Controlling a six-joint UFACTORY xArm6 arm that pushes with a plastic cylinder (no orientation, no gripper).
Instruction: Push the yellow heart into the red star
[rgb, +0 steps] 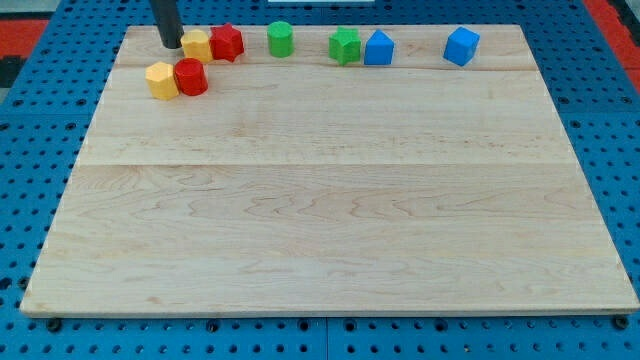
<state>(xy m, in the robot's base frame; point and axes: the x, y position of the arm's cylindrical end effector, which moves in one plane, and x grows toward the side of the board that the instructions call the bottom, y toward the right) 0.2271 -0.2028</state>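
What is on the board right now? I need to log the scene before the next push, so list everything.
yellow heart: 1, yellow, top left, touching the red star
red star: 1, red, right of the heart
yellow block: 1, yellow, below them
red cylinder: 1, red, beside it
green cylinder: 1, green, top middle
green block: 1, green
blue blocks: 2, blue, top right
wooden board: 1, light wood
my tip: just left of the heart

No legible text or markings.
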